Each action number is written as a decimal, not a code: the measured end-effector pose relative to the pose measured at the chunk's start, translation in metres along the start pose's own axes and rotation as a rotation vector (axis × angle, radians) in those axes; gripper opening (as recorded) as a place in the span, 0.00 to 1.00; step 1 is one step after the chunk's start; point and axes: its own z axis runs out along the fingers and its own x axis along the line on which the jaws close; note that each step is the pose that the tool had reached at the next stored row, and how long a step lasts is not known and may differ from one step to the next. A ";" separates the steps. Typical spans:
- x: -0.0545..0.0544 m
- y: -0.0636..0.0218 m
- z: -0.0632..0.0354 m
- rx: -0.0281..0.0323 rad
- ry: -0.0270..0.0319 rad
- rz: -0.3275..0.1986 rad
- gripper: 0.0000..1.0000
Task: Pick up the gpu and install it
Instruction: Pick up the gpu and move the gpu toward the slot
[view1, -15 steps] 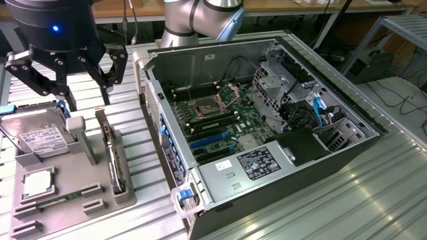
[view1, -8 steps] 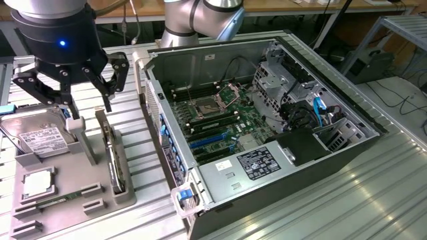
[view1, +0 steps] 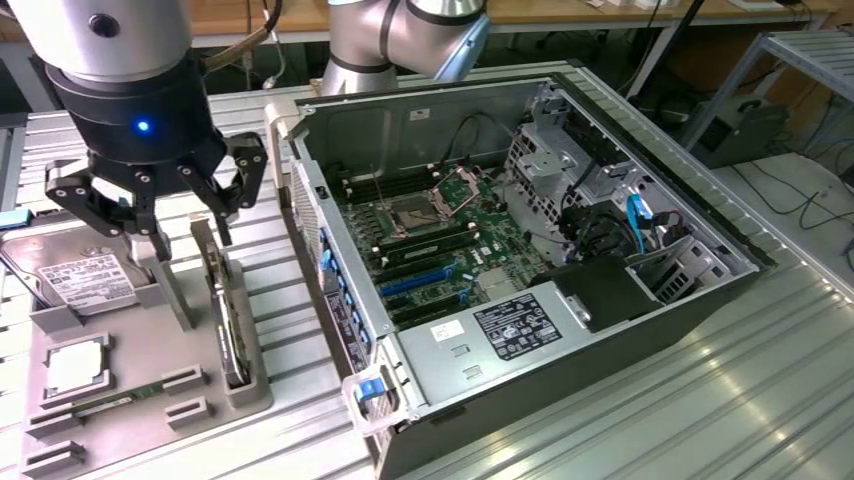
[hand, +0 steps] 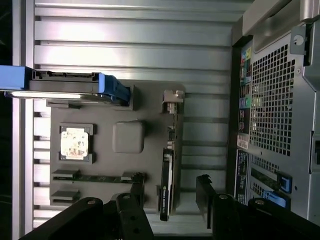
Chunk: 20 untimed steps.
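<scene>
The big open black metal computer case lies on its side, board facing up to take a card; beside it the grey moulded holder tray props the thin dark gpu card on edge, I judge so my black gripper, jaws spread wide above it, can straddle it; the silver hard drive has a white label too small to read.

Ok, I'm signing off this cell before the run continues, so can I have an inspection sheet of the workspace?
Surface: slatted metal table, grey tray beside the open computer case.
Job's things: gpu standing on edge in the tray.
Clutter: hard drive and CPU chip on the tray.
Grippers: gripper open, over the gpu, not gripping it.
Cables: blue cable and black cables inside the case.
Surroundings: metal frame, floor cables.
</scene>
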 end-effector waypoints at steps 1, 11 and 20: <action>0.000 0.0000 0.0021 0.0001 -0.0002 0.000 0.54; 0.000 -0.0037 0.0179 0.0029 -0.0211 0.000 0.54; 0.000 -0.0111 0.0364 0.0030 -0.0207 0.000 0.54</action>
